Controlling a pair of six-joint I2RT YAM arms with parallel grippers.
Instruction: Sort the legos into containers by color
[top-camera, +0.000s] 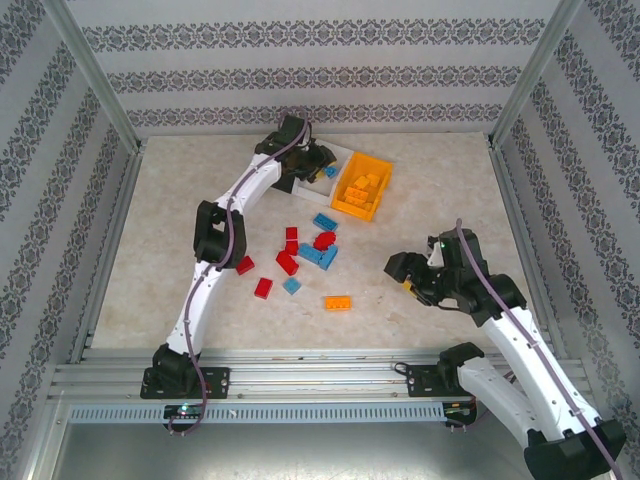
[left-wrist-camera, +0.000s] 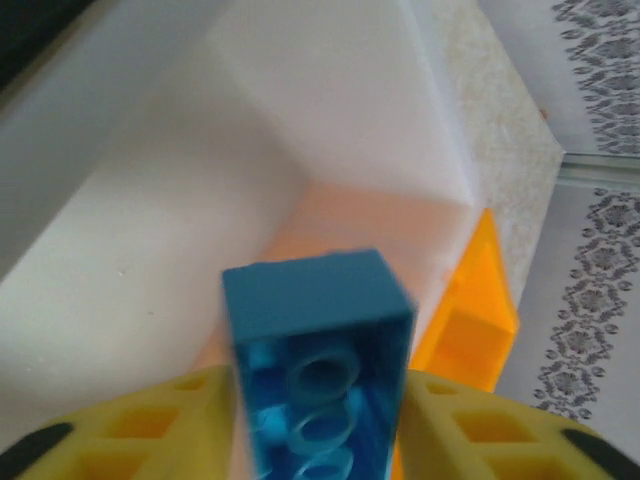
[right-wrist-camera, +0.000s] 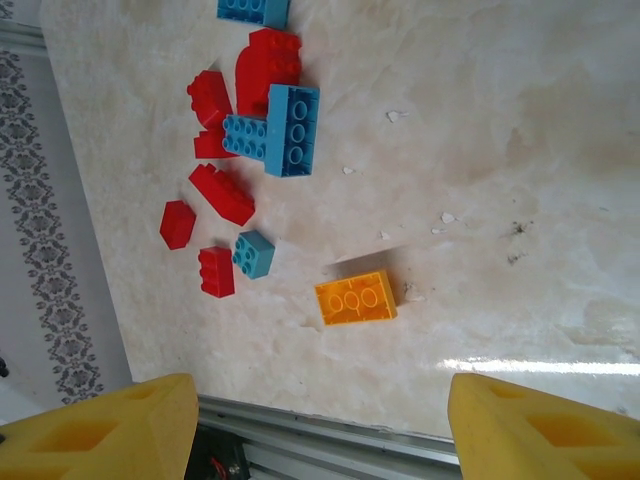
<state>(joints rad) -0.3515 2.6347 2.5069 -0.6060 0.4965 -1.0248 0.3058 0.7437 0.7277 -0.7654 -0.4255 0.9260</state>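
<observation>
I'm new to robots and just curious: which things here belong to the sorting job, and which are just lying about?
Belongs to the job: blue brick in the left gripper, white bin, orange bin, loose red bricks, loose blue bricks, lone orange brick, open right gripper.
Just there: table, metal rail, patterned walls.

1. Blue lego (left-wrist-camera: 315, 320), lower middle: smooth, glossy plastic.
2. White bin (left-wrist-camera: 150, 250): smooth, matt plastic walls.
3. Table (right-wrist-camera: 520, 150): marbled, slightly glossy, with glare at lower right.
4. Rail (top-camera: 300, 375): ribbed bare metal.
</observation>
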